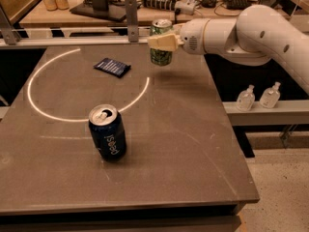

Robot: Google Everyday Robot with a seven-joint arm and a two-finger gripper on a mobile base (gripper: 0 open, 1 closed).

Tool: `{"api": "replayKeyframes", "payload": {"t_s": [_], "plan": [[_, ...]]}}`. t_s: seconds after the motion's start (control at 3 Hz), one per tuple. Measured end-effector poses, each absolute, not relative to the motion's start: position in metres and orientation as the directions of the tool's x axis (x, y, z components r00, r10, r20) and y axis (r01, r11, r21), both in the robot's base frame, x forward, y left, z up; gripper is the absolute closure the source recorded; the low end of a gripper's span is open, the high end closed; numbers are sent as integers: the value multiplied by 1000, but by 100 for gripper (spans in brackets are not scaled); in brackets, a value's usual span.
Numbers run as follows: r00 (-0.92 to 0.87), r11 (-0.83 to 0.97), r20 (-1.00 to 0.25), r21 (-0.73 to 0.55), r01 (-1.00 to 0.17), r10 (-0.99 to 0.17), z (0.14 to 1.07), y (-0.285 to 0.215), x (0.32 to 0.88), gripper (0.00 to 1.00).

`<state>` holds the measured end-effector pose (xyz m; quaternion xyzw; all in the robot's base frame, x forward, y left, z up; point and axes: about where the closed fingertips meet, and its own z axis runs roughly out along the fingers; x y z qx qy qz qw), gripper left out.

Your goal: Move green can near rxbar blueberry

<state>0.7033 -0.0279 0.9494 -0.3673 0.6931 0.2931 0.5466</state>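
The green can (161, 52), mottled green and white with a silver top, hangs upright in the air above the table's far edge. My gripper (162, 42) comes in from the right on a white arm and is shut on the can, its tan fingers (163, 43) across the can's upper half. The rxbar blueberry (112, 66), a flat dark navy wrapper, lies on the table to the left of the can and a little nearer, about a can's height away.
A dark blue Pepsi can (107, 132) stands in the middle of the grey table (193, 144). A bright arc of light (36, 76) curves over the table's left. Two small clear bottles (258, 96) stand on a ledge at right. A cluttered bench lies behind.
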Motion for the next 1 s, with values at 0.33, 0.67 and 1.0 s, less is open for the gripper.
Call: {"api": "replayKeyframes", "payload": {"t_s": [0.33,0.67,1.0], "plan": [[-139,538,-972,17,-843,-187,933,-4,713,100],[-161,520,-968,40,-853,-190,911,14,716,83],[-167,510,-970,55,-858,-177,899,28,725,59]]}}
